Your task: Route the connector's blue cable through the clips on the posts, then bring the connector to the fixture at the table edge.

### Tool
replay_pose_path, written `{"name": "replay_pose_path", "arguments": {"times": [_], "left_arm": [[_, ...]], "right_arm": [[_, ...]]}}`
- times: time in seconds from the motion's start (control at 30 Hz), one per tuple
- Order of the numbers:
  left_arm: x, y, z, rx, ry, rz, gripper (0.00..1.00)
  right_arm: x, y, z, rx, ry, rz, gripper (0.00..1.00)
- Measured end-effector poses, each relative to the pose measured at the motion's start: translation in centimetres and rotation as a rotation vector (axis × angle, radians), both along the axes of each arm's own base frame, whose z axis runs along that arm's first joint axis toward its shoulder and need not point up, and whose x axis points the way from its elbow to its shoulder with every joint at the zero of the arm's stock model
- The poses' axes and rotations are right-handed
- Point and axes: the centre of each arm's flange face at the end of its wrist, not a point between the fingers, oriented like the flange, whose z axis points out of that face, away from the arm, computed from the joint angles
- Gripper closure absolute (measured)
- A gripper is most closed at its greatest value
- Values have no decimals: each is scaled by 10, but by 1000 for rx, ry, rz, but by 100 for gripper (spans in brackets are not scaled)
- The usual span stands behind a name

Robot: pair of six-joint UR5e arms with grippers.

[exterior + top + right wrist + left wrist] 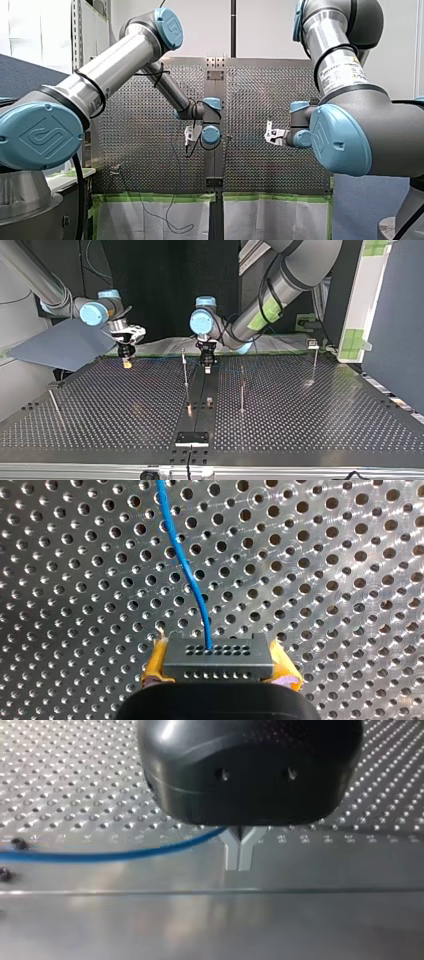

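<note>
Connector (217, 657) is gripped btwn the yellow pads (156, 662) of the right claw (219, 669), which is closed on it w/ the holed face turned away from the wrist; blue cable (185, 565) is seen leaving the middle of that face and curving off over the perforated tabletop (325, 580); in the left wrist view the left claw (239, 860) is shown w/ metal fingers (231, 852) pressed together at the tips, low over the tabletop's plain centre strip (300, 920); the cable is led in from one side to the fork of those fingers, but whether it's pinched can't be told.

In the top view the fixture (191, 438) is found nearest, at the tabletop edge on the centre strip; several thin posts (185, 372) are stood further back; both claws are hung near the far edge, right claw at the view's left, left claw over the strip, well apart.
</note>
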Motion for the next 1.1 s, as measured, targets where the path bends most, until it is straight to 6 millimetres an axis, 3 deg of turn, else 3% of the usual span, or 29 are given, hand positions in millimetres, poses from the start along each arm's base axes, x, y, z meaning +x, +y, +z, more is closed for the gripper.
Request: {"name": "replay_pose_path", "arguments": {"times": [0.43, 1.1], "left_arm": [[16, -2, -14, 17, 23, 14, 100], [34, -2, 0, -3, -6, 24, 100]], "right_arm": [[-5, -15, 6, -16, -8, 8, 100], [0, -36, -4, 11, 1, 13, 100]]}}
